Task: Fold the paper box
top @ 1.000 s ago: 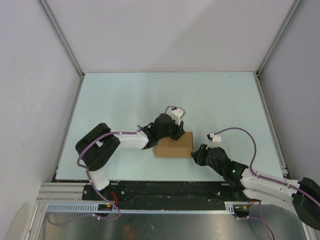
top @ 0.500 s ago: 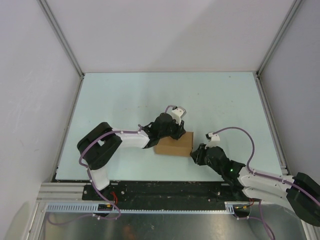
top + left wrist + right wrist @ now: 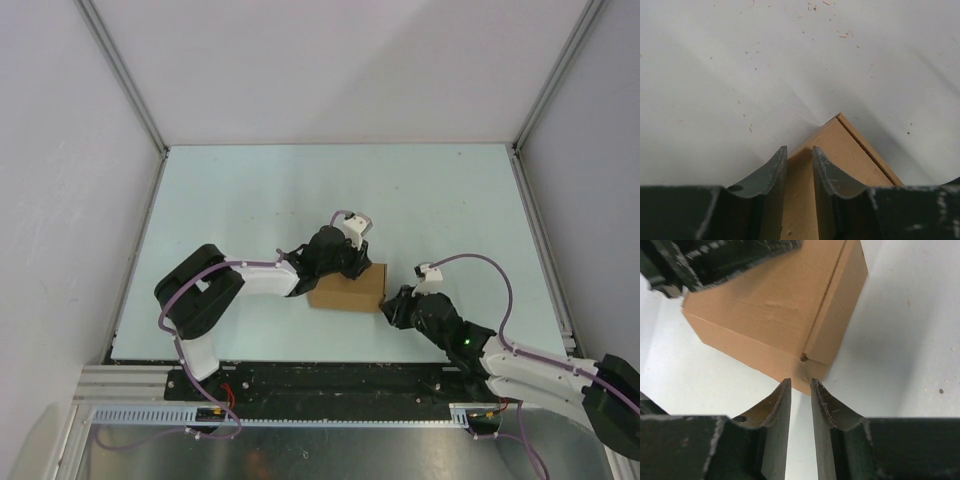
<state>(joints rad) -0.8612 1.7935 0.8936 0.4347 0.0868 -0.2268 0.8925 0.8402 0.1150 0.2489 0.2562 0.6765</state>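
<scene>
A pale mint table (image 3: pixel 250 200) sits enclosed by plain white walls (image 3: pixel 340 70) with grey metal corner posts (image 3: pixel 122 75)
</scene>
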